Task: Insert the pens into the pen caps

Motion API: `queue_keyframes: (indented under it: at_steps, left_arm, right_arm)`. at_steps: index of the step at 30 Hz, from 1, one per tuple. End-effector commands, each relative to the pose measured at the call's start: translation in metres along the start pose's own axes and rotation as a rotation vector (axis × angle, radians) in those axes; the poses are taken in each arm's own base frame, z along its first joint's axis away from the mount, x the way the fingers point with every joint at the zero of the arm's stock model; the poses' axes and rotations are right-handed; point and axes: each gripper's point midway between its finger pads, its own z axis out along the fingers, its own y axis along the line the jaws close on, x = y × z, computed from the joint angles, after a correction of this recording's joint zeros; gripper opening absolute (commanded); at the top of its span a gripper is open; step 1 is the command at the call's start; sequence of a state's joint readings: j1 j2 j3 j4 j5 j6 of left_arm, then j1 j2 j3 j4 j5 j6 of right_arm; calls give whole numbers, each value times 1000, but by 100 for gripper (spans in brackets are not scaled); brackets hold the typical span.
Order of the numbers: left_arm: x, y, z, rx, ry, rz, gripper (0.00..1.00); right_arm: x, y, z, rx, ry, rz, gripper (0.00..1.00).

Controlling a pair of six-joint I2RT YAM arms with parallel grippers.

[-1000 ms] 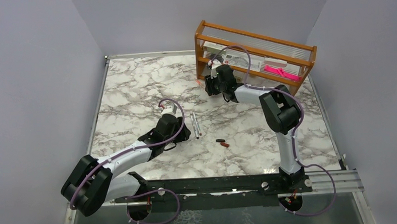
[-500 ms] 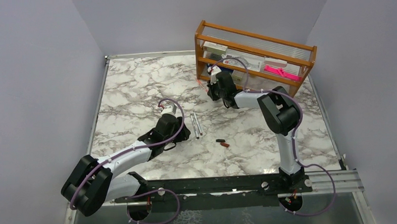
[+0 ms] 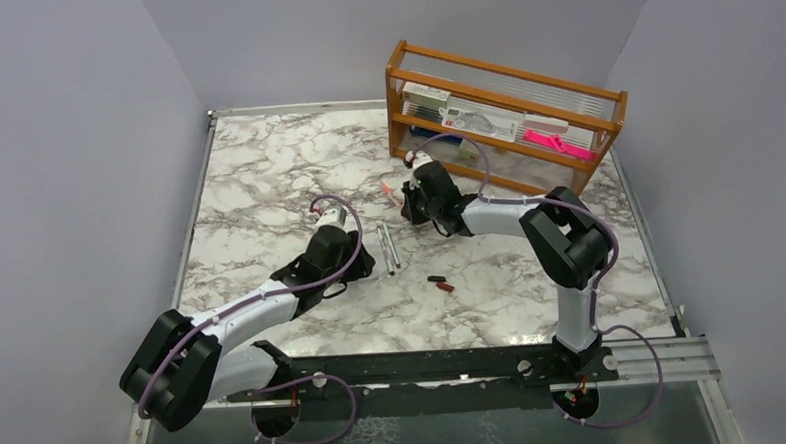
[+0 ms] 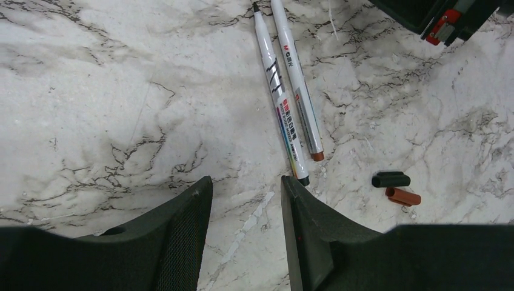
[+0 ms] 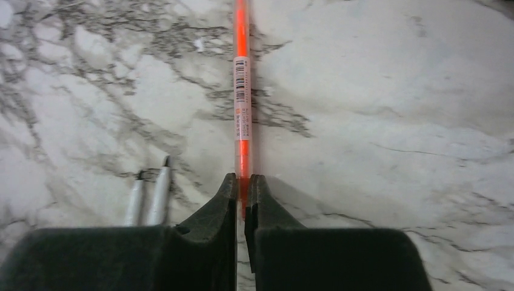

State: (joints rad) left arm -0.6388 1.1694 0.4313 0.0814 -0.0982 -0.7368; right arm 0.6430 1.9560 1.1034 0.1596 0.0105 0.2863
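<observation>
Two silvery-grey pens lie side by side on the marble; they also show in the left wrist view and in the right wrist view. A black cap and a dark red cap lie to their right, also seen from above. My left gripper is open and empty, just short of the pens' lower ends. My right gripper is shut on the end of the orange-red pen, which sticks out ahead of its fingers, and holds it over the marble left of the rack.
A wooden rack stands at the back right, holding papers and a bright pink strip. The marble table is walled by grey panels on left, back and right.
My right gripper has come forward and to the left, away from the rack, with the orange-red pen in it. The left arm has stayed still.
</observation>
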Motion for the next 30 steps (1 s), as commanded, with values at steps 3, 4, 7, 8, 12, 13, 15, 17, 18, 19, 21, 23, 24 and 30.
queue_keyframes:
  at_steps: [3,4,7,8,12,13,15,17,18,19,21,23,24,30]
  left_arm:
    - [-14,12,-7,-52,-75,-41,49]
    - [-16,16,-8,-72,-82,-50,50]
    - [-32,26,-13,-110,-117,-86,53]
    - [-39,28,-16,-117,-130,-101,54]
    - [-63,44,-22,-180,-180,-189,61]
    - [-68,48,-21,-198,-185,-203,62]
    - [-74,56,-17,-234,-182,-217,62]
    - [-76,61,-10,-258,-169,-227,63]
    - [-78,61,-7,-260,-165,-230,63]
    - [-79,61,-3,-261,-159,-233,63]
    - [-82,58,4,-252,-159,-237,63]
    - [-83,59,10,-258,-158,-245,63]
    - [-83,60,13,-266,-151,-244,63]
    - [-73,68,29,-301,-118,-275,62]
  right_arm:
    - [-20,62,5,-38,-12,51,1]
    - [-21,69,8,-46,-10,51,1]
    - [-22,87,16,-53,2,37,1]
    - [-22,93,18,-60,5,34,1]
    - [-17,109,21,-73,11,22,1]
    - [-15,112,21,-76,15,20,1]
    - [-9,117,22,-82,26,17,1]
    - [-4,122,22,-95,37,14,1]
    - [-1,125,22,-102,41,10,1]
    - [1,128,22,-108,44,5,1]
    - [5,132,21,-114,49,-1,1]
    - [9,137,21,-120,54,-10,1]
    - [11,139,22,-123,54,-13,1]
    - [17,152,26,-152,64,-27,1]
